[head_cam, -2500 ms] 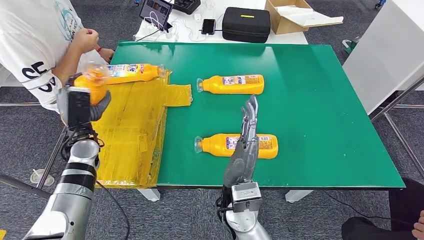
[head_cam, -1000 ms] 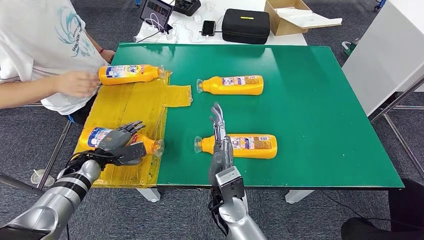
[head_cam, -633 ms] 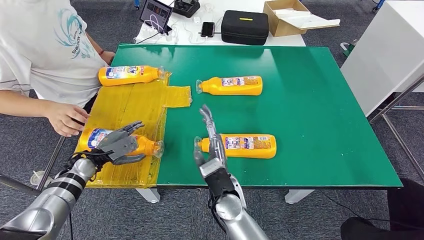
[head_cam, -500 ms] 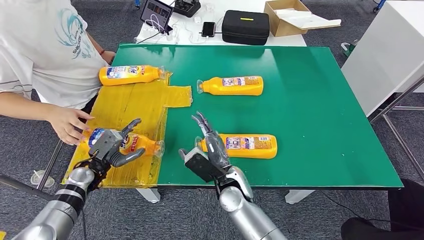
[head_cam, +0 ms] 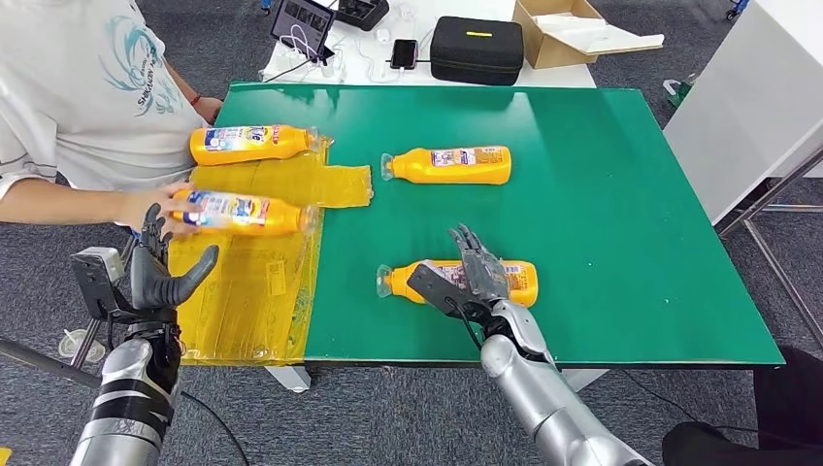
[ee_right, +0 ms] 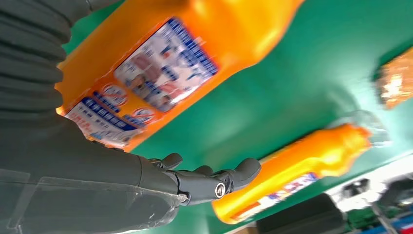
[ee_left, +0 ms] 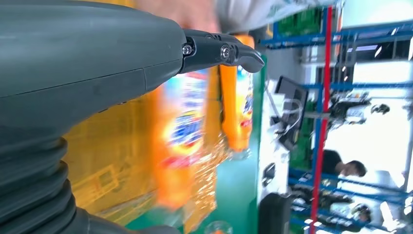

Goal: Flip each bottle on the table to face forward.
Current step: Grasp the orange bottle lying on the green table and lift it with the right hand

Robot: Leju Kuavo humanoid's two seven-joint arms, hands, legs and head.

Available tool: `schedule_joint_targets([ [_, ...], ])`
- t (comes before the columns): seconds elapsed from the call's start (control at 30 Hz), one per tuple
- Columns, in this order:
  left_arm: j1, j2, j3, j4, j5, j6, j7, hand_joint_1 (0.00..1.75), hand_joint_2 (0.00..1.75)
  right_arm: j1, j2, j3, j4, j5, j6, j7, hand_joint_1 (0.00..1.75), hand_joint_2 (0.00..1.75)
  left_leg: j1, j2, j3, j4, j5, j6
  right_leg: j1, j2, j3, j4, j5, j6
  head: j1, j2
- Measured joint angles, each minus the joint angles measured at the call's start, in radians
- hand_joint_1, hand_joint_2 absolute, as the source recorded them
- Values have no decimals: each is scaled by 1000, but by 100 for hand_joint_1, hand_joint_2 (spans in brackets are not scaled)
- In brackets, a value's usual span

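Right hand (head_cam: 473,275): lying palm-down over the near bottle (head_cam: 514,282), fingers reaching past its far side. Whether the fingers are gripping the bottle or merely resting on it cannot be told from the head view; in the right wrist view the fingers (ee_right: 219,178) are extending clear of the bottle body (ee_right: 170,68), curled on nothing.

Near bottle: lying on its side on the green table (head_cam: 621,194), toward the near edge, cap end pointing to the robot's left.

Left hand (head_cam: 155,272): hanging raised off the table's near left corner, fingers apart and upright, holding nothing.

Yellow sheet (head_cam: 252,272): covering the left strip of the table, wrinkled and glossy.

Second bottle (head_cam: 243,212): lying on its side on the yellow sheet, just beyond the left hand, label showing; a person's hand (head_cam: 146,206) is touching its base end.

Third bottle (head_cam: 254,142): lying on its side at the far end of the yellow sheet, label up.

Fourth bottle (head_cam: 451,164): lying on its side on the bare green surface, well beyond the near bottle, cap end to the left.

Person in white shirt (head_cam: 78,87): standing at the table's left side.

Black case (head_cam: 477,47) and cardboard box (head_cam: 573,29): sitting on the white surface beyond the table.
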Motion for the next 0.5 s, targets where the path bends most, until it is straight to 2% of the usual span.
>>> schedule_joint_targets([
  [0.2,0,-22,43,-6,-16,0,-1,0,175,-4,-14,-28,22,10,37,3,0,175,0,0,0,0,0,0,0,0,0,0,0,0,0,0],
  [0.5,-7,-31,51,-4,-51,13,-1,0,175,-20,-21,-38,42,-6,132,-16,0,175,0,0,1,0,0,0,0,0,1,0,0,0,0,0],
])
